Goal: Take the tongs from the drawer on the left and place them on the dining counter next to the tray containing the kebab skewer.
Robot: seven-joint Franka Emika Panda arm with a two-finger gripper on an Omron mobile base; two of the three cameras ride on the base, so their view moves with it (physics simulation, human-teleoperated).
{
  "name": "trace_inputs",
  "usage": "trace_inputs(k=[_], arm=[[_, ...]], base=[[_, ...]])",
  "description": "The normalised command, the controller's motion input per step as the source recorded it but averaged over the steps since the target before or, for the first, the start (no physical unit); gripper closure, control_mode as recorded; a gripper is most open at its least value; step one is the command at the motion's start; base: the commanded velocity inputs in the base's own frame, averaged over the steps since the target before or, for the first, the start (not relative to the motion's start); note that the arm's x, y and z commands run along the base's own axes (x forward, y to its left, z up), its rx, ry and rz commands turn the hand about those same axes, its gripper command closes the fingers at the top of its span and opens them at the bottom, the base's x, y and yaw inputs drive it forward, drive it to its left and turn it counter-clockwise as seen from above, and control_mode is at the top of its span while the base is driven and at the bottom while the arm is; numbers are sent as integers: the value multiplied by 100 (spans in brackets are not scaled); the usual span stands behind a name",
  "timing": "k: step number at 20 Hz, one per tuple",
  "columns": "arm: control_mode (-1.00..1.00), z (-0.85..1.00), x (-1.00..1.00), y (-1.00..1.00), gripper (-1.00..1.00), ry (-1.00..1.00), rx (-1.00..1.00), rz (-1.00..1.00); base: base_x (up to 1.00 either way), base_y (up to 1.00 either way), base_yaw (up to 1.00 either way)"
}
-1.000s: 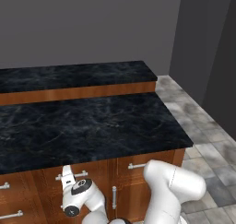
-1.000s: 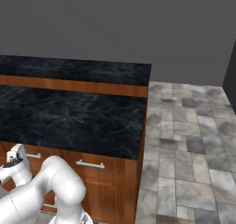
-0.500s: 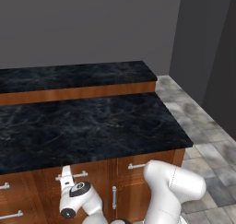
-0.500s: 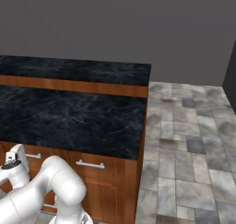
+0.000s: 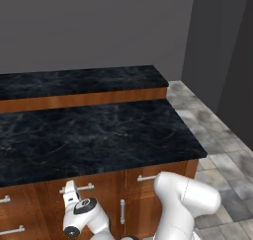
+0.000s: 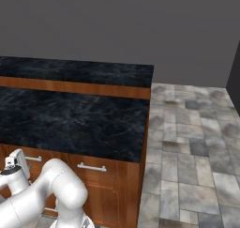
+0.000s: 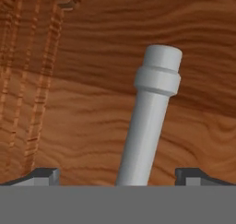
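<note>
My gripper (image 7: 117, 174) is open in front of the reddish-brown drawer (image 7: 92, 108). The drawer's silver bar handle (image 7: 147, 117) runs between the two dark fingertips (image 7: 44, 174), and nothing is gripped. From the left base view, the hand (image 5: 70, 193) sits low against the same drawer's handle (image 5: 84, 187), under the black marble dining counter (image 5: 89, 135). The right base view has the hand (image 6: 17, 162) at the handle (image 6: 33, 159). The drawer is closed, so the tongs are hidden. The tray is out of view.
A narrow door with a vertical handle (image 5: 122, 212) and another drawer (image 5: 148, 178) lie right of the hand. A raised black ledge (image 5: 79, 81) runs along the counter's back. Grey tiled floor (image 6: 192, 166) spreads to the right, with dark walls behind.
The arm's elbow has sunk very slightly; the hand stays at the drawer handle with its jaws open.
</note>
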Motion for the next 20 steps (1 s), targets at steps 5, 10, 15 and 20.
trace_inputs(k=[5, 10, 15, 20], arm=[[-100, 0, 16, 0, -100, 0, 0, 0], [-100, 0, 29, 0, -100, 0, 0, 0], [-100, 0, 13, 0, 100, 0, 0, 0], [-100, 0, 0, 0, 100, 0, 0, 0]], base=[[0, 0, 0], [0, 0, 0], [0, 0, 0], [0, 0, 0]])
